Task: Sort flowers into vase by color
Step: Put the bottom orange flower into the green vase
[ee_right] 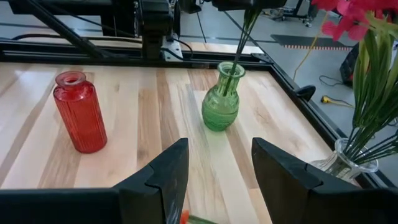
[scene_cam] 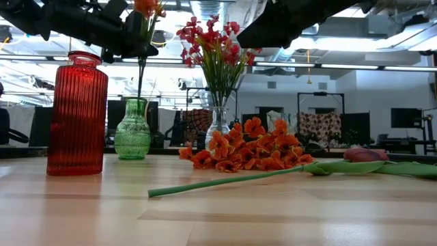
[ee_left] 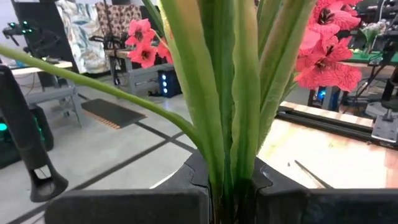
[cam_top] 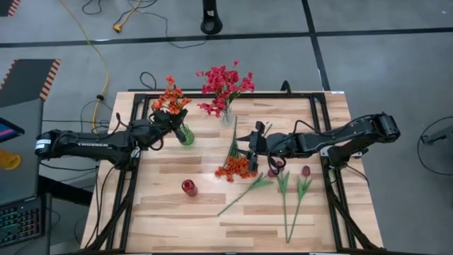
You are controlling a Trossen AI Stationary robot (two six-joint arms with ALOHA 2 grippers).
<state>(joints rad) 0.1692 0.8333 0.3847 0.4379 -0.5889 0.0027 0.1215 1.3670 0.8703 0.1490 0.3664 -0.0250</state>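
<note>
The left gripper [cam_top: 168,122] is positioned above the green vase [cam_top: 185,134] near the table's [cam_top: 184,219] left rear, its fingers pressed together on the green stems of an orange blossom spray [cam_top: 170,98]; the lower end of that stem stands inside the vase neck, as the right wrist view shows, and the blossoms rise above the gripper. The left wrist view confirms the pinch — stems and leaves pass straight up between the two dark pads [ee_left: 186,186]. The right gripper [cam_top: 253,140] hangs over the table centre with its fingers spread and nothing between them (the right wrist view looks through the gap toward the green vase and the red vase [ee_right: 79,111]). Just beneath and in front of it a second orange blossom spray [cam_top: 236,167] lies flat on the wood. The clear glass vase [cam_top: 226,115] at the rear centre holds the pink-red blossom sprays [cam_top: 225,81] upright. The red vase stands alone toward the front — well apart from the other two. Three dark red tulip buds [cam_top: 306,171] on long green stems lie on the table's right half, near the right arm, stems pointing toward the front edge.
</note>
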